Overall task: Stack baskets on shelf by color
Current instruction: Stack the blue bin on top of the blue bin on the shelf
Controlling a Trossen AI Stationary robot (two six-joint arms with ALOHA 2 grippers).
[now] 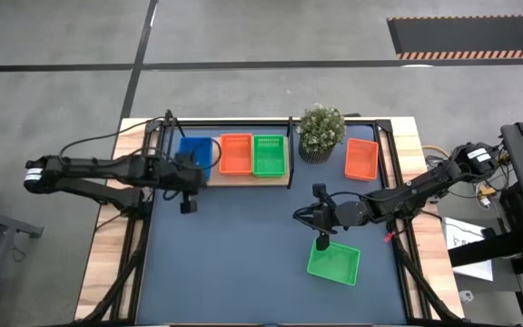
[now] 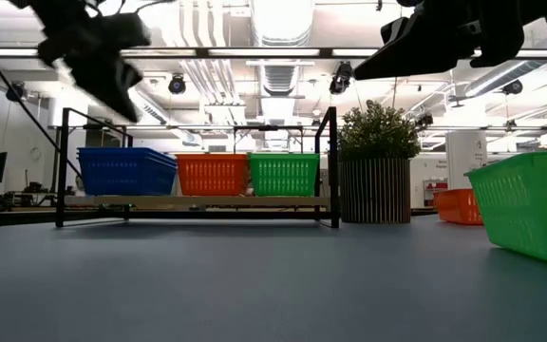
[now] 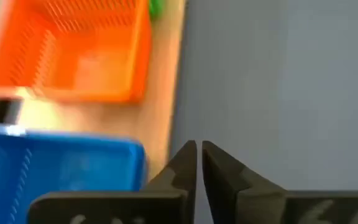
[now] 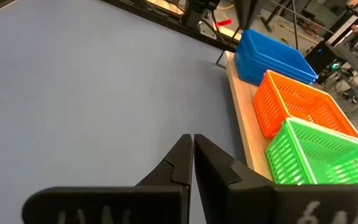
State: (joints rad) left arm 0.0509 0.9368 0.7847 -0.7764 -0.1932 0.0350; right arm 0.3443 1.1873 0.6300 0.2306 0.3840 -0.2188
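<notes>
Baskets: blue, orange, green sat on shelf. Loose green basket lay on counter just beside right claw, fingers closed, empty. Left claw, narrow, hovered near blue basket.

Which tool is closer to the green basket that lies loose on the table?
Right. The right tool hovers just above the loose green basket, beside its far edge. The left tool is far across the table, by the blue basket on the shelf.
</notes>
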